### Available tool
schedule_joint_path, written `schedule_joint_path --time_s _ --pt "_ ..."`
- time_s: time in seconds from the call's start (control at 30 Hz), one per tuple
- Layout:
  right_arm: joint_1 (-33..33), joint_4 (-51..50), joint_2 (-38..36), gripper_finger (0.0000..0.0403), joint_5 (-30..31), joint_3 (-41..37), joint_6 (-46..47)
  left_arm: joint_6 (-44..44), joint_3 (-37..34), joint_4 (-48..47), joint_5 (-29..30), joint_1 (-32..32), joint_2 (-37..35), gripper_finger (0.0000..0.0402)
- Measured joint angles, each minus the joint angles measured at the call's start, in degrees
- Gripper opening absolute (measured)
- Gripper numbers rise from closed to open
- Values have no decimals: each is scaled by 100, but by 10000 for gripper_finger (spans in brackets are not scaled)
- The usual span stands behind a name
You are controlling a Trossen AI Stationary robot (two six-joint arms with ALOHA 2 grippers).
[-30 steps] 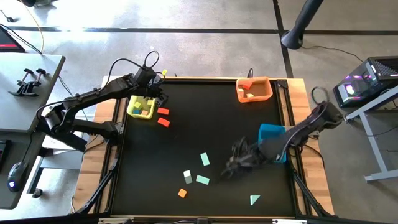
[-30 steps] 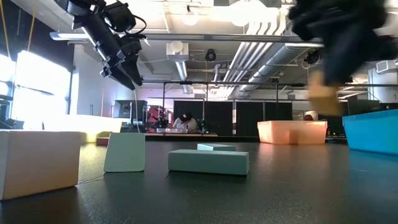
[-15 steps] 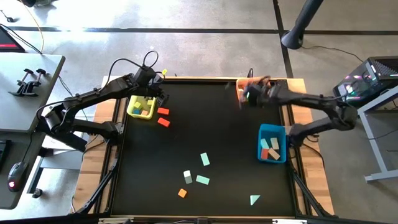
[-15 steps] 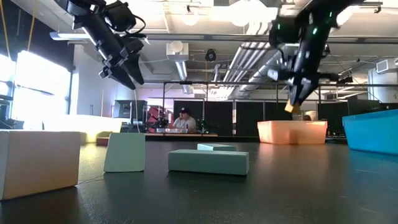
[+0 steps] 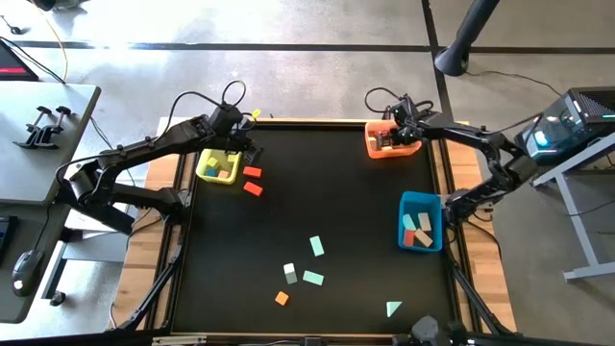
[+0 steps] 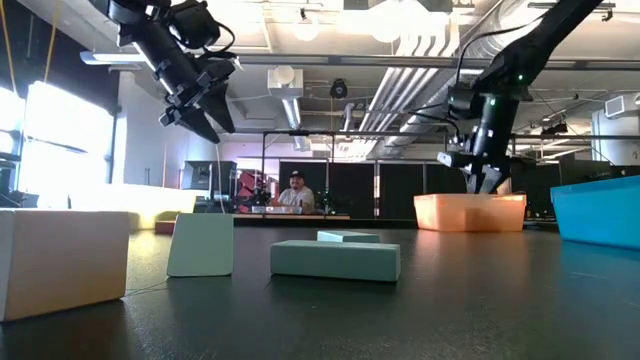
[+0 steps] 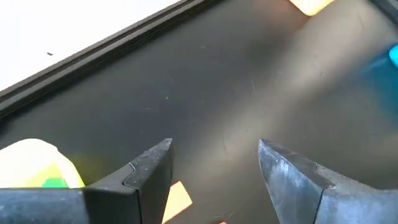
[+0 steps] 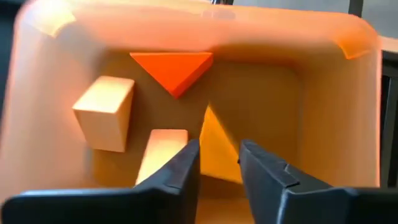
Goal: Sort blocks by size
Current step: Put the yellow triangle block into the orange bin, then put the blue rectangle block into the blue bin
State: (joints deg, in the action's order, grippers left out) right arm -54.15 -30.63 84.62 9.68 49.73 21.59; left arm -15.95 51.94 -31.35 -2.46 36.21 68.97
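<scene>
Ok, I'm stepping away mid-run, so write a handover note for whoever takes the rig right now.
Left claw: open, empty, hovering by the yellow bin.
Right claw: over the orange bin, fingers slightly apart; grip unclear.
Done: blocks lie in the yellow, orange and blue bin.
Left: two red blocks beside the yellow bin, and five loose blocks on the near half of the table.

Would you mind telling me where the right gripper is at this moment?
In the high view, the right gripper hangs over the orange bin at the table's far right corner; its wrist view looks down on the blocks inside.
</scene>
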Motion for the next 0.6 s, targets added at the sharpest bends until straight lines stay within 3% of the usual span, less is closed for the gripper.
schedule_joint_path --time_s 0.2,0.3,0.43,0.6 --pt "-35 101 58 156 -47 1 -254 -52 0 255 2 0 0 221" --pt "-32 238 -101 174 -460 1 -150 -192 0 339 4 0 0 221" --pt "89 531 -442 180 -994 1 449 -186 0 469 9 0 0 221" --pt "775 821 -963 181 -1133 5 828 355 0 636 15 1 0 221"
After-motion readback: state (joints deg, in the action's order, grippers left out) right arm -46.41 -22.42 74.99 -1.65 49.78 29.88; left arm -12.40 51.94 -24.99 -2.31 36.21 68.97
